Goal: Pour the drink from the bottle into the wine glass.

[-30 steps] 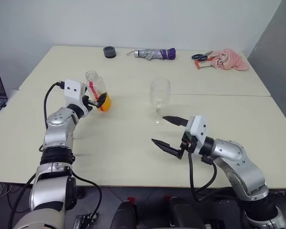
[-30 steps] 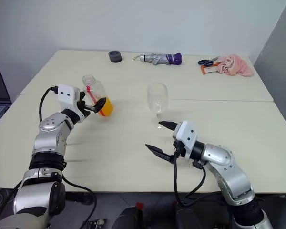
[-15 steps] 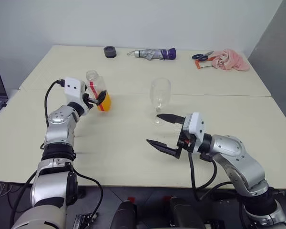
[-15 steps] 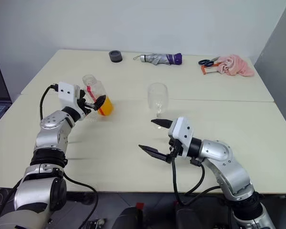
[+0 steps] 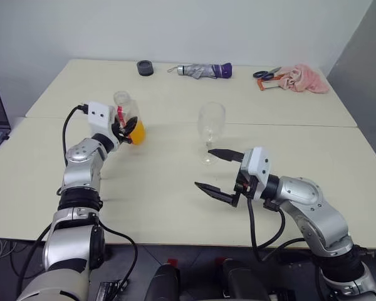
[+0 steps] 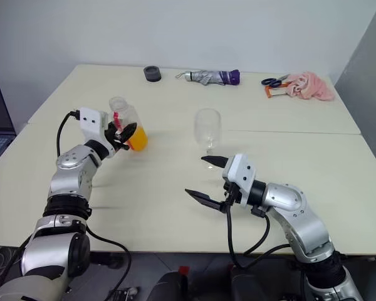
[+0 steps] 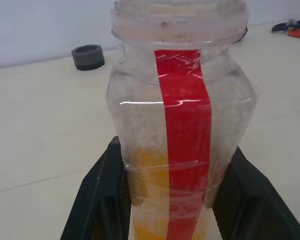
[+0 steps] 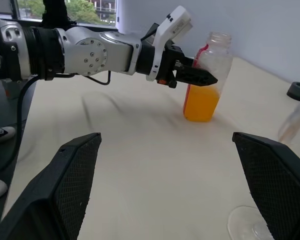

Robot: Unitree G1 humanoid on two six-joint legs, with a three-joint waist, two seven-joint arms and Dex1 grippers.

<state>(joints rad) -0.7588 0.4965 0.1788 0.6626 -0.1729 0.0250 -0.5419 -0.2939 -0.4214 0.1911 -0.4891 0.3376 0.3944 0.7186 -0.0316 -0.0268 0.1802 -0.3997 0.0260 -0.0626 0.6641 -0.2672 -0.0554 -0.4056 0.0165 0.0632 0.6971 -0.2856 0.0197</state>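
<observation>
Clear plastic forms the bottle [image 5: 128, 117], which stands upright and uncapped on the left part of the cream table [image 5: 175, 207], a red stripe running down its side. The drink [image 8: 200, 103], an orange-yellow liquid, fills only its lower part; the upper part holds nothing visible. The left gripper [image 5: 124, 130] is pinched onto the bottle's lower half, one black finger [image 7: 97, 200] on each side of it. To the right of the bottle, well apart from it, the wine glass [image 5: 210, 128] stands upright near the middle of the table, with no liquid visible in its bowl. Just in front of the glass, the right gripper [image 5: 218, 170] hovers over the table with its fingers spread wide, gripping nothing. Along the far edge lie a dark round cap [image 5: 144, 68], a folded grey-purple umbrella [image 5: 204, 70], scissors [image 5: 267, 74] and a pink cloth [image 5: 306, 78].
</observation>
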